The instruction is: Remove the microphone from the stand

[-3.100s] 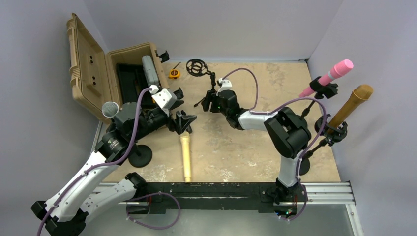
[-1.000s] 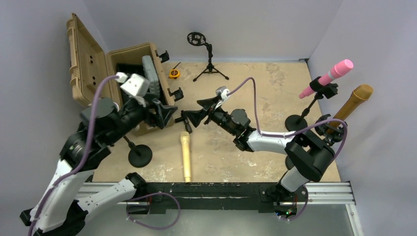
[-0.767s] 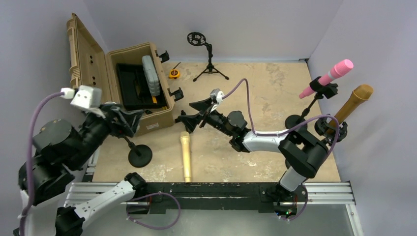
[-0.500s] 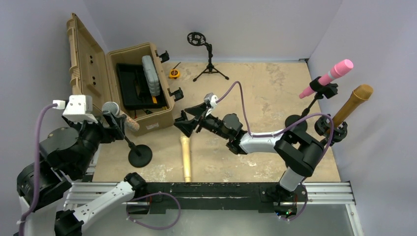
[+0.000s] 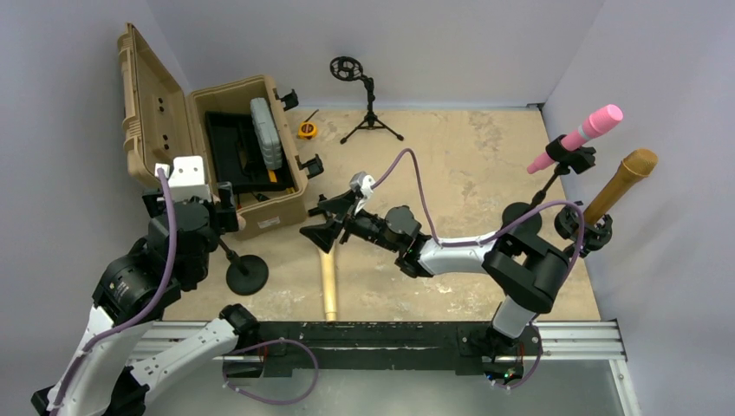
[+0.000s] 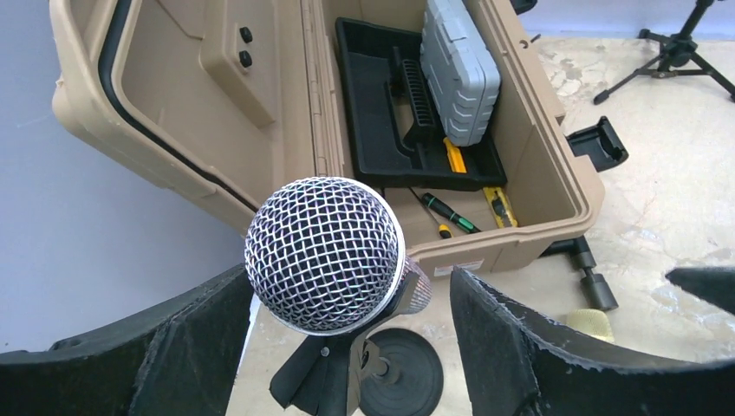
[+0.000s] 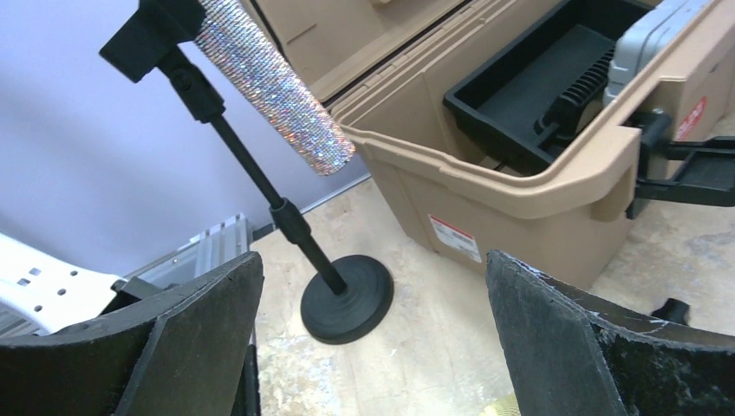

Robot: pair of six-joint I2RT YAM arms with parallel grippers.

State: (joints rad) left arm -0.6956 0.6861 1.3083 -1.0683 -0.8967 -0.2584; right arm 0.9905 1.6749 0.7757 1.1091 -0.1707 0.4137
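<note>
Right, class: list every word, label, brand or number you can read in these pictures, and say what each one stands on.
No text can be read in any view.
Red-and-white sticker on the front wall of the tan case: print too small and blurred to read.

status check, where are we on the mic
Left gripper open, jaws flanking microphone, no contact. Right gripper open, facing stand. Not yet lifted from clip. Tan case close beside.
</note>
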